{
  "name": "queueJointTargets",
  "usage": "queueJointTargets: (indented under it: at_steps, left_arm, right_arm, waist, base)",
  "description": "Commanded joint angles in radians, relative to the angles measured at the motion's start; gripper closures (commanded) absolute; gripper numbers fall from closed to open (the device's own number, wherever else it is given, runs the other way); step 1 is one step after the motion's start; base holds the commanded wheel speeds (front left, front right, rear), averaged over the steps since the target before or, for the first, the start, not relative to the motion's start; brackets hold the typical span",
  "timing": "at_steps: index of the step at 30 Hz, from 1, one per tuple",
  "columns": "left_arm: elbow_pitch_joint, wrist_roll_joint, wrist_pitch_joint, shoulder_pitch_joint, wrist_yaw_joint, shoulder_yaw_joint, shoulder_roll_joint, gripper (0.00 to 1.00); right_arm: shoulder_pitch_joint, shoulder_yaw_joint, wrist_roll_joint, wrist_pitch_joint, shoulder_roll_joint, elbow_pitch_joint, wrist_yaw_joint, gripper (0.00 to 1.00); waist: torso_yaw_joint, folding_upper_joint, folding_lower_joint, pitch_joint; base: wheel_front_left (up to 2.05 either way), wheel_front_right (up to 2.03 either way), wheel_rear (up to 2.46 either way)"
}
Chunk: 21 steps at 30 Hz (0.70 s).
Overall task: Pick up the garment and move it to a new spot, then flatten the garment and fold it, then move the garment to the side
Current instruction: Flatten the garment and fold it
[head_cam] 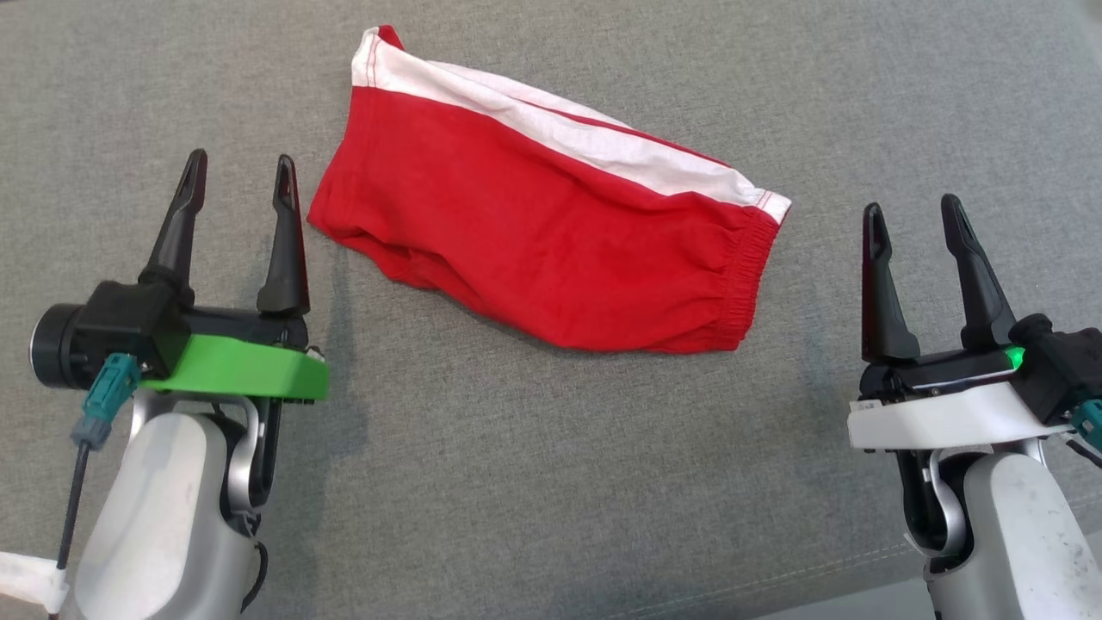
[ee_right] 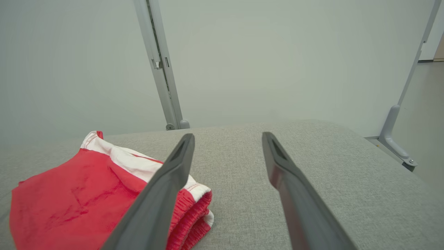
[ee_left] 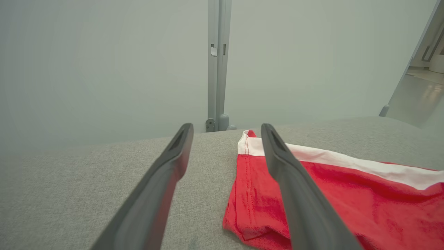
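A grey fabric surface (head_cam: 551,482) runs to a pale frosted wall (ee_left: 104,69) split by a grey metal post (ee_left: 216,62), with glossy floor (ee_left: 421,92) at far right.

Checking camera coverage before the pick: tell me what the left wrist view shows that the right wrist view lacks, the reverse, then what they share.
Left wrist view: the open left pincer, the leg hem of the red shorts, and a doorway at far right.
Right wrist view: the open right pincer, the shorts' elastic waistband, and a floor bracket at right.
Shared: the shorts' white stripe, the grey fabric surface under them, and a pale wall with a metal post.
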Motion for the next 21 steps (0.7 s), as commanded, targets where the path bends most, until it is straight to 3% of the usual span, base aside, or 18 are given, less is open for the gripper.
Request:
queueJointTargets:
  at_steps: [1, 16, 21]
  left_arm:
    - [-0.009, -0.003, -0.005, 0.023, 0.007, 0.001, 0.007, 0.0]
    - [-0.05, -0.019, 0.041, 0.064, 0.024, -0.012, 0.012, 0.0]
    - [-0.046, -0.038, 0.075, -0.014, -0.005, -0.029, 0.005, 0.0]
  right_arm:
    - [0.013, -0.005, -0.004, -0.002, -0.001, 0.001, 0.0, 0.0]
    - [0.039, -0.022, -0.008, -0.002, 0.005, 0.014, 0.0, 0.0]
    - [0.025, -0.014, -0.004, -0.002, 0.006, 0.01, 0.0, 0.0]
  waist:
    - [0.011, 0.0, 0.0, -0.023]
    - [0.017, 0.0, 0.0, -0.044]
    - [0.015, 0.0, 0.0, -0.026]
  base:
    - [0.0, 0.0, 0.0]
    - [0.0, 0.0, 0.0]
    - [0.0, 0.0, 0.0]
